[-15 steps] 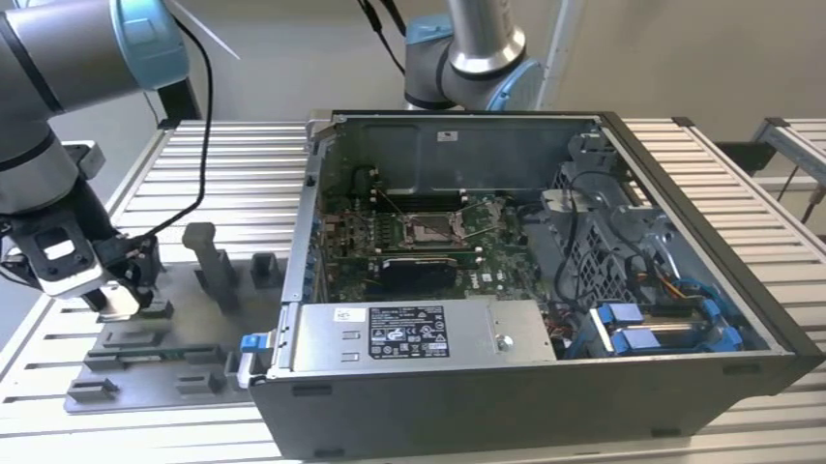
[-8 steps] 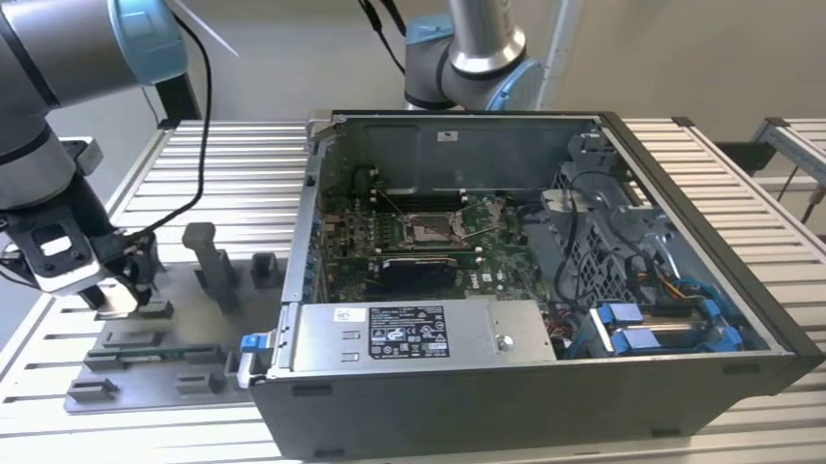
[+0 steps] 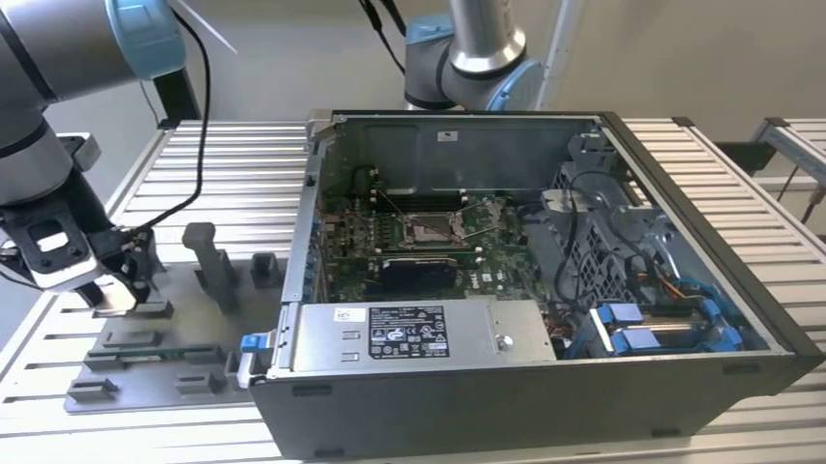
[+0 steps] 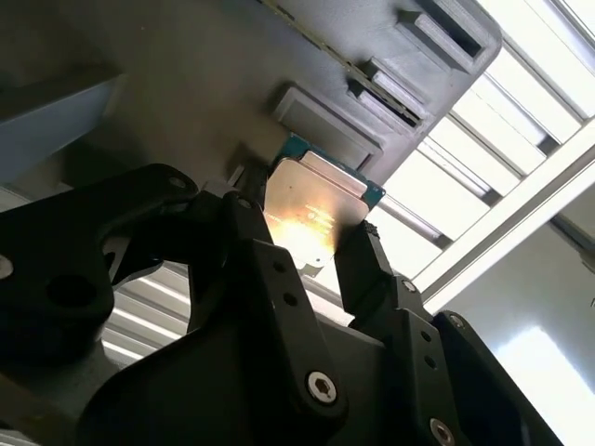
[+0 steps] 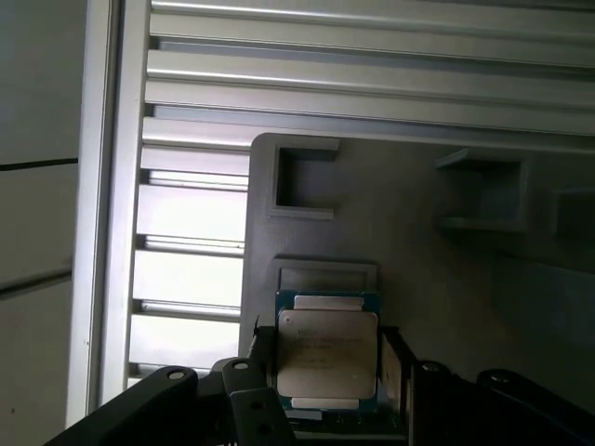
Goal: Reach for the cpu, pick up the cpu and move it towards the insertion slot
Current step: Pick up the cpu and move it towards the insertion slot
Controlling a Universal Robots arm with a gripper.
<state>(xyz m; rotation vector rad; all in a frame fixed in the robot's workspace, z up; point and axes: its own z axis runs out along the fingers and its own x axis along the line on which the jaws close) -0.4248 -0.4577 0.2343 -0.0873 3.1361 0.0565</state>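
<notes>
Cpu (image 5: 327,358) sits squarely between the jaws, which press its two opposite edges, over the grey tray (image 5: 418,279).

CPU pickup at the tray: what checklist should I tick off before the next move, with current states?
1. cpu flanked by both fingers: ok.
2. cpu square to the fingers in the first wrist view: ok.
3. cpu lifted clear of the grey tray: cannot tell.
4. Computer case open above the insertion slot: ok.
5. Insertion slot free of debris: cannot tell.
</notes>
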